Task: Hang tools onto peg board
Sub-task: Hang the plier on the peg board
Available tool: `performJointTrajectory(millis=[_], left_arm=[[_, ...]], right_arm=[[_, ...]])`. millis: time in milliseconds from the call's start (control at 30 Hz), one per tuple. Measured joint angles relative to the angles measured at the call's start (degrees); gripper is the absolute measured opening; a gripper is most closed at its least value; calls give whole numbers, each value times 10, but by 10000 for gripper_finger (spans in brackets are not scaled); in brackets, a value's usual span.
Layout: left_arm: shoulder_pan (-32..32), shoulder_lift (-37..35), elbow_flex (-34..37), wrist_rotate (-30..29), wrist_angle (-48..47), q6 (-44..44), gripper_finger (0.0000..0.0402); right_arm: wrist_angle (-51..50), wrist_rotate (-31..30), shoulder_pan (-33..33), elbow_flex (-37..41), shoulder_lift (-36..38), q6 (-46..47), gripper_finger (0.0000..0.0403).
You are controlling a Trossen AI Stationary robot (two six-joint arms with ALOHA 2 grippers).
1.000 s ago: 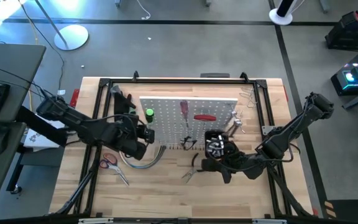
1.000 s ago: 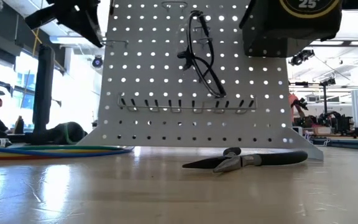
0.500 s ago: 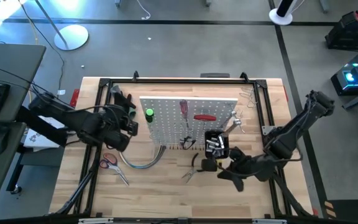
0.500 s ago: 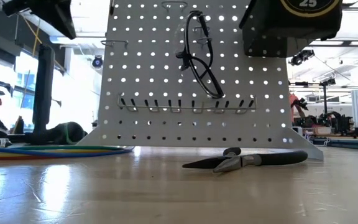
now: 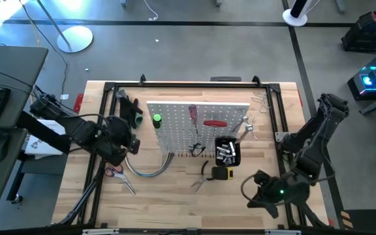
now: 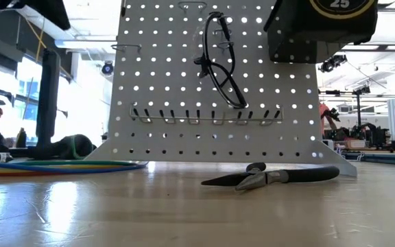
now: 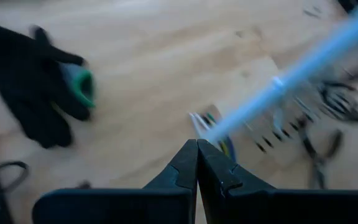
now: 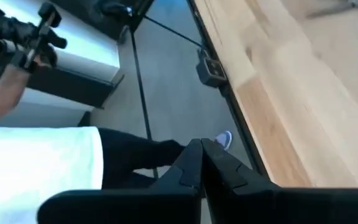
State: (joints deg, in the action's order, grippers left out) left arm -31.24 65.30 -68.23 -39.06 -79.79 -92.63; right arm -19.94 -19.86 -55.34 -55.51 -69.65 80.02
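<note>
Several tools hung on the white perforated peg board point(image 5: 198, 124); black-handled pliers point(image 5: 201, 177) at six o'clock and red-handled scissors point(image 5: 115, 171) at eight remained. Both claws were clenched empty.

Bright daylight from windows; left wrist view motion-blurred.

Black-handled pliers point(image 6: 273, 177) flat before peg board point(image 6: 184, 82)

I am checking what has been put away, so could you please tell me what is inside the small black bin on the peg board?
From above, the black bin on the peg board holds several silver metal pieces, piled together. Which tools they are, and anything beneath them, cannot be seen.
</note>
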Motion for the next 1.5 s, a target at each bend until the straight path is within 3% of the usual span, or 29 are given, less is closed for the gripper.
performJointTrajectory(millis=[333, 1033, 1500], left_arm=[[-70, 0, 0, 18, 83, 8, 0], [-102, 0, 0, 26, 93, 9, 0], [-102, 0, 0, 24, 92, 23, 0]], right_arm=[[-28, -98, -30, 0, 0, 16, 0], [-88, -100, -28, 0, -1, 12, 0], [-127, -100, -28, 0, -1, 85, 0]])
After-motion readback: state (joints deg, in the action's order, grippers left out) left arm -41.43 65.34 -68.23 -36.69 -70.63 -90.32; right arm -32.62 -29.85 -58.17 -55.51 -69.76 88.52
